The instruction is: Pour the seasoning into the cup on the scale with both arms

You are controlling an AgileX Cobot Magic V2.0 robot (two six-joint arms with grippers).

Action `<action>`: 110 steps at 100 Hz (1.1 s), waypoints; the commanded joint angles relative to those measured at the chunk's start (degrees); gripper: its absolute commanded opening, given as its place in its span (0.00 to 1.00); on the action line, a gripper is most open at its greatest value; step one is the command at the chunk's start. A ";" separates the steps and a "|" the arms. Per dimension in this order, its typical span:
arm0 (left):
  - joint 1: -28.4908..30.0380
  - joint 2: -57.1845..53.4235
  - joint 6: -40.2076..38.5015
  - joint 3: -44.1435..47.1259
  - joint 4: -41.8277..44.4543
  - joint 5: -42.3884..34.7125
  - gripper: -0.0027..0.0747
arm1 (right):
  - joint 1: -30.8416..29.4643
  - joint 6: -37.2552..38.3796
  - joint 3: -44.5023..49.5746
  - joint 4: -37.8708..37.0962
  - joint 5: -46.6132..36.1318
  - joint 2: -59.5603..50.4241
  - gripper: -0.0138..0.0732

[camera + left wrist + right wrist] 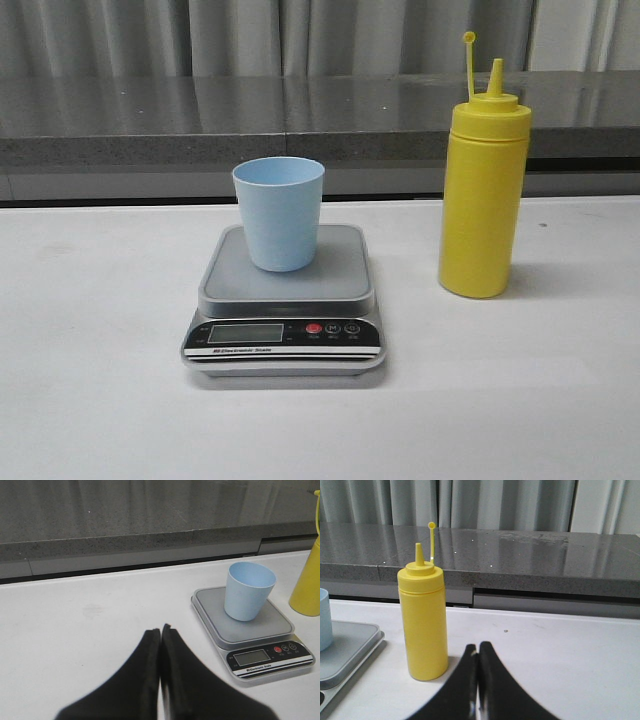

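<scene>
Scale (284, 300) panel reads "Electronic Scale"; cup (279, 213) stands on it.

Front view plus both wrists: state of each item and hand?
cup: upright on the scale, looks empty
scale: flat on the table, display unreadable
seasoning bottle: upright on the table right of the scale, cap off the nozzle, ungrasped
left hand: shut, empty
right hand: shut, empty
</scene>
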 commanded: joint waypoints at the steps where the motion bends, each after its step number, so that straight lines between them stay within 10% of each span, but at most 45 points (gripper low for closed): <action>1: 0.17 0.62 -0.51 -1.69 -0.76 -4.35 0.01 | -0.33 0.17 -1.01 -0.41 -2.10 -1.95 0.08; 110: 0.17 0.62 -0.51 -1.69 -0.76 -4.35 0.01 | -6.70 1.91 -1.01 -0.41 11.16 -12.98 0.08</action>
